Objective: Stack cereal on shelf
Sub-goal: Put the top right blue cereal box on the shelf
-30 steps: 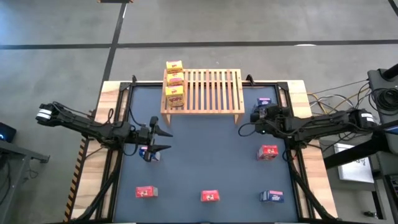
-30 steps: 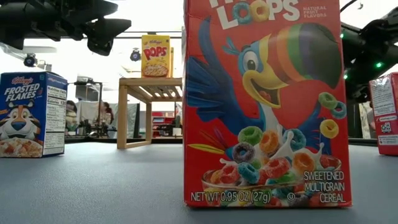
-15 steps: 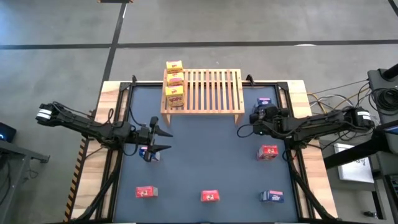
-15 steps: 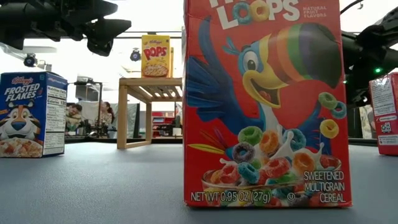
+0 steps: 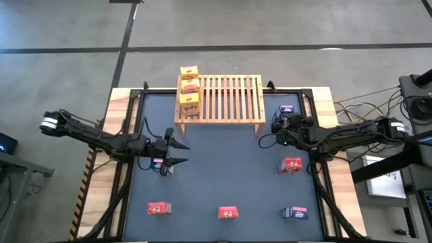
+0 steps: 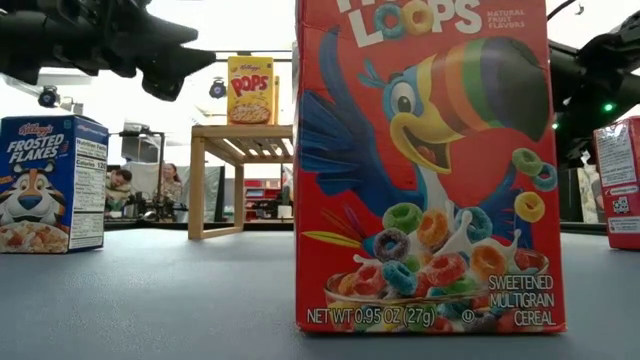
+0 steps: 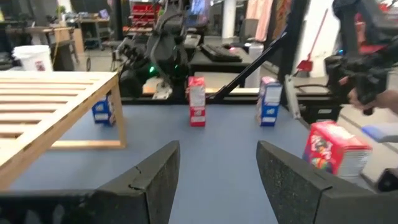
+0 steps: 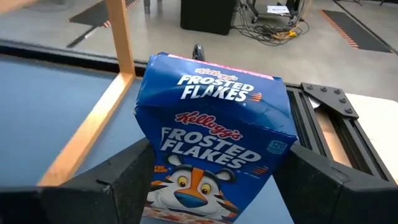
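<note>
Three yellow boxes (image 5: 190,89) sit in a row on the left end of the slatted shelf (image 5: 229,98), which stands at the far edge of your dark blue-grey worktop (image 5: 223,169). Around the worktop's wooden frame lies bare concrete floor with dark lines. The low view looks past a large red box (image 6: 422,165) into a bright room, where a person (image 6: 165,185) shows dimly behind the shelf legs.

Your right claw (image 8: 211,180) sits just right of the shelf's near right leg. Its fingers stand apart, one on each side of a blue box (image 8: 214,158), close against its sides; whether they press it yet you cannot tell. Your left claw (image 7: 214,180) hangs over the worktop's left half with its fingers apart and nothing between them. A blue box (image 5: 160,165) stands right below it.

Along the near edge stand two red boxes (image 5: 159,208) (image 5: 228,213) and a blue box (image 5: 295,213); another red box (image 5: 291,165) stands on the right.

From above, the arm covers most of the right claw's box, and the box under the left claw is half hidden.
</note>
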Robot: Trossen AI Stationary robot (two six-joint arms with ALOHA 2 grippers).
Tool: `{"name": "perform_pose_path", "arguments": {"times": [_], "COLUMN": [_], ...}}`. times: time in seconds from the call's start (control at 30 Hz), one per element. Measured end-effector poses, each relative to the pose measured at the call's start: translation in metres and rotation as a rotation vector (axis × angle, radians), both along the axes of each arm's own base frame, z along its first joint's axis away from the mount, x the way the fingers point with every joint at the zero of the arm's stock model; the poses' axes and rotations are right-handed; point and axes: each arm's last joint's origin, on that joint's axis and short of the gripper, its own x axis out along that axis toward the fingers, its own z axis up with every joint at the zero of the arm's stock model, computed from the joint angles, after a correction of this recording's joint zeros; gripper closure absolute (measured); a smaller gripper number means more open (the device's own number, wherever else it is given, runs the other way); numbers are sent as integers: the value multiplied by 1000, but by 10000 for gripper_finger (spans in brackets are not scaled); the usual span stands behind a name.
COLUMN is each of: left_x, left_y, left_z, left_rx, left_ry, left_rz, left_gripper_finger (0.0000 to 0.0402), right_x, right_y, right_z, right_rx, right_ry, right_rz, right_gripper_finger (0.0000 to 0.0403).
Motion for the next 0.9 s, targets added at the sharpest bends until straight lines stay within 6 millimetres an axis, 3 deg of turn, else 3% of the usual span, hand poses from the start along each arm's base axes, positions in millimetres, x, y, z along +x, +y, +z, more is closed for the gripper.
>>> {"name": "perform_pose_path", "arguments": {"times": [0.27, 0.7, 0.9], "left_x": [4, 0, 0], "left_y": [-1, 0, 0], "left_z": [10, 16, 20], "left_rx": [-1, -5, -3], "left_ry": [-49, -58, -84], "left_rz": [-1, -12, -12], "left_gripper_finger": [205, 205, 205], "right_x": [-3, -9, 3], "right_y": [0, 1, 0], "right_z": [26, 111, 141], "right_rx": [-41, -124, -181], "right_ry": [-46, -38, -93], "right_rz": [50, 103, 159], "right_gripper_finger": [126, 125, 128]}}
